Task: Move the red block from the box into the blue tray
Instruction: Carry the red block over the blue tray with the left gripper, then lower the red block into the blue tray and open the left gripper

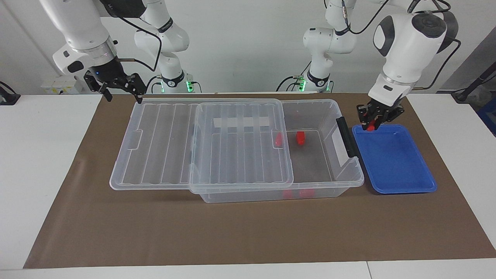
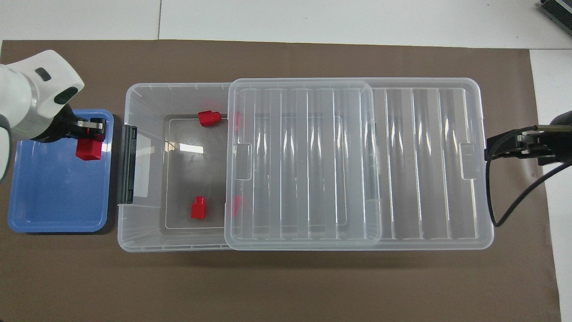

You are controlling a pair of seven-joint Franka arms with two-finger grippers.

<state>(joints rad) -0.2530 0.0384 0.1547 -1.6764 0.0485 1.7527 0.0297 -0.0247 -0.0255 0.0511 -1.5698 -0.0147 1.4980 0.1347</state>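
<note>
Red and cube-shaped, the small plastic block [image 1: 372, 125] is hanging clamped in the left gripper [image 1: 375, 123] over the shallow solid-blue tray [image 1: 395, 162], at the right of the facing frame. Beside it, the large clear plastic box [image 1: 325, 186] is sitting with its ribbed lid [image 1: 201, 143] slid aside. At upper left, the right gripper [image 1: 118, 91] is waiting, jaws spread.

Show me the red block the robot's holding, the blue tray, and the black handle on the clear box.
red block [image 2: 88, 150], overhead view, its top face.
blue tray [image 2: 58, 197], overhead view, bare floor.
black handle [image 1: 347, 137], facing view, middle of the clip.
</note>
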